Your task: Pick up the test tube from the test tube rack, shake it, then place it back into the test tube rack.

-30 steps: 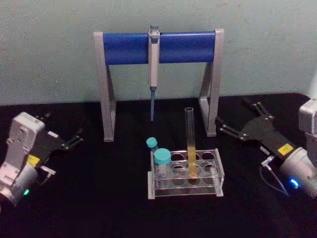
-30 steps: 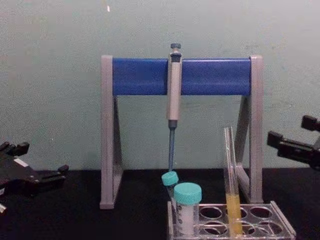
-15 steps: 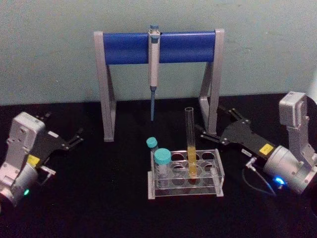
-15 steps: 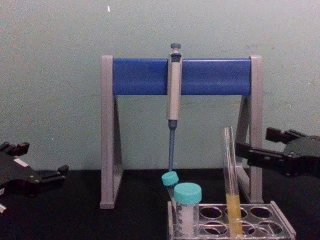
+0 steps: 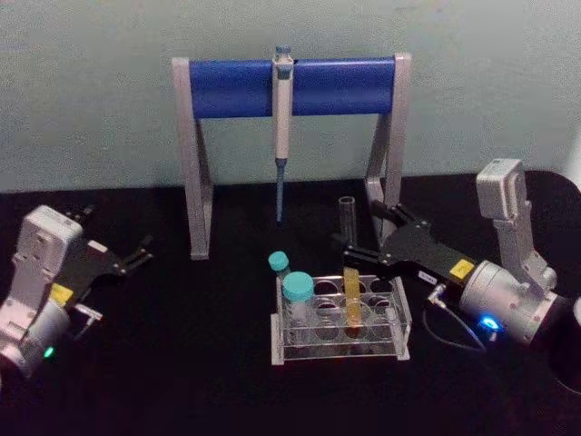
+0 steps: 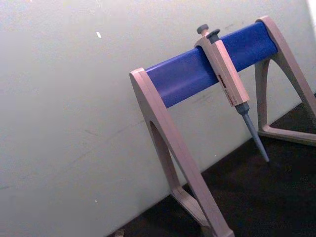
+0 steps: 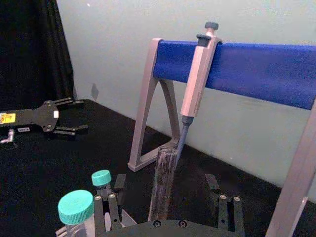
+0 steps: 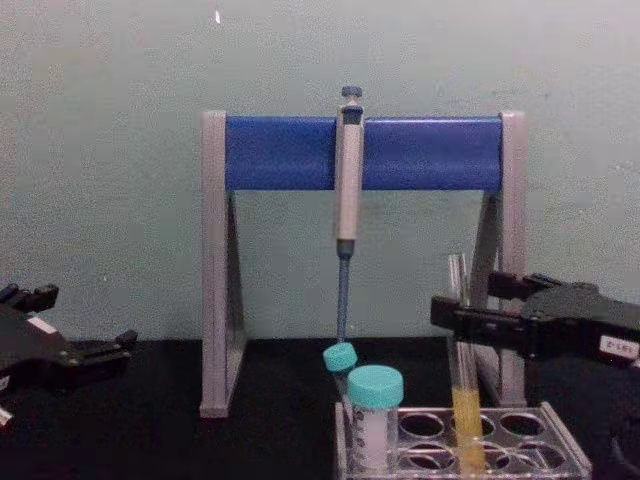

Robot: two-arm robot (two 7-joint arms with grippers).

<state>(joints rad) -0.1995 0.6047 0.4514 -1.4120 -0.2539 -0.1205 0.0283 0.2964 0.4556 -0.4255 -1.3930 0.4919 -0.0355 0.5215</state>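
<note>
Straddling test tube (image 5: 350,291) in rack (image 5: 400,340) | right claw (image 5: 356,230) wide open, no contact | left claw (image 5: 142,252) parked, open

Lab, pipette stand (image 5: 238,89), test tube rack (image 5: 338,352)

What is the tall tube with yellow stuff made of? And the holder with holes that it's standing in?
Tube: probably glass, clear and smooth; the yellow liquid shows straight through it.
Rack: looks like clear hard plastic, glossy, with flat see-through plates and bright edges.
</note>
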